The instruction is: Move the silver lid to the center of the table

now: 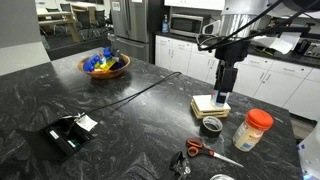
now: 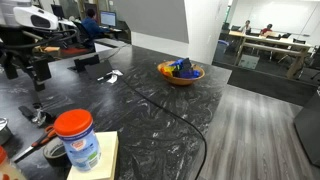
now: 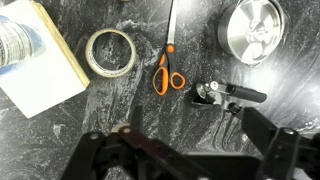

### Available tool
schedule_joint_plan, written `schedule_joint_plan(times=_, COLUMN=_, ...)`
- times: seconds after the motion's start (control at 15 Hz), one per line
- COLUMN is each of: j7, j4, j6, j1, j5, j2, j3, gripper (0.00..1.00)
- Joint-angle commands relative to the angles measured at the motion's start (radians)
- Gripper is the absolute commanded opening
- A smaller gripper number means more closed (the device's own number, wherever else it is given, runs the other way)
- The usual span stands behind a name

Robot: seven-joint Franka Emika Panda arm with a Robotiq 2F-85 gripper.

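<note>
The silver lid (image 3: 252, 30) is a round shiny metal piece lying on the black marbled table (image 3: 60, 140), at the top right of the wrist view. Only a sliver of it shows at the bottom edge of an exterior view (image 1: 222, 177). My gripper (image 3: 195, 140) is open and empty, its two fingers spread wide over bare table, apart from the lid. In an exterior view the gripper (image 1: 222, 96) appears over the far edge of a pale pad (image 1: 208, 103). In the other exterior view the gripper (image 2: 35, 72) is at the far left.
Between the pad (image 3: 40, 65) and the lid lie a black ring (image 3: 110, 50), orange-handled scissors (image 3: 167, 65) and a can opener (image 3: 225, 93). A jar with an orange cap (image 1: 253, 130) stands beside them. Farther off are a bowl of colourful things, a black device (image 1: 65, 135) and a cable (image 1: 140, 92).
</note>
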Motion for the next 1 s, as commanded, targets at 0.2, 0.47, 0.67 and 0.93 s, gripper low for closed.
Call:
schedule_joint_plan(times=0.2, j7=-0.024, j4=0.010, j6=-0.009, j1=-0.007, j5=-0.018, j2=0.006, j3=0.034, gripper=1.00)
schedule_joint_plan(times=0.47, j7=-0.086, j4=0.011, j6=-0.007, j1=0.023, j5=-0.063, j2=0.013, j3=0.083, gripper=1.00)
schedule_joint_plan(times=0.67, j7=-0.163, j4=0.008, j6=-0.032, j1=0.057, j5=-0.127, j2=0.018, j3=0.121, gripper=1.00)
schedule_joint_plan(times=0.93, j7=-0.166, j4=0.001, j6=-0.015, j1=0.071, j5=-0.146, j2=0.009, j3=0.130, gripper=1.00)
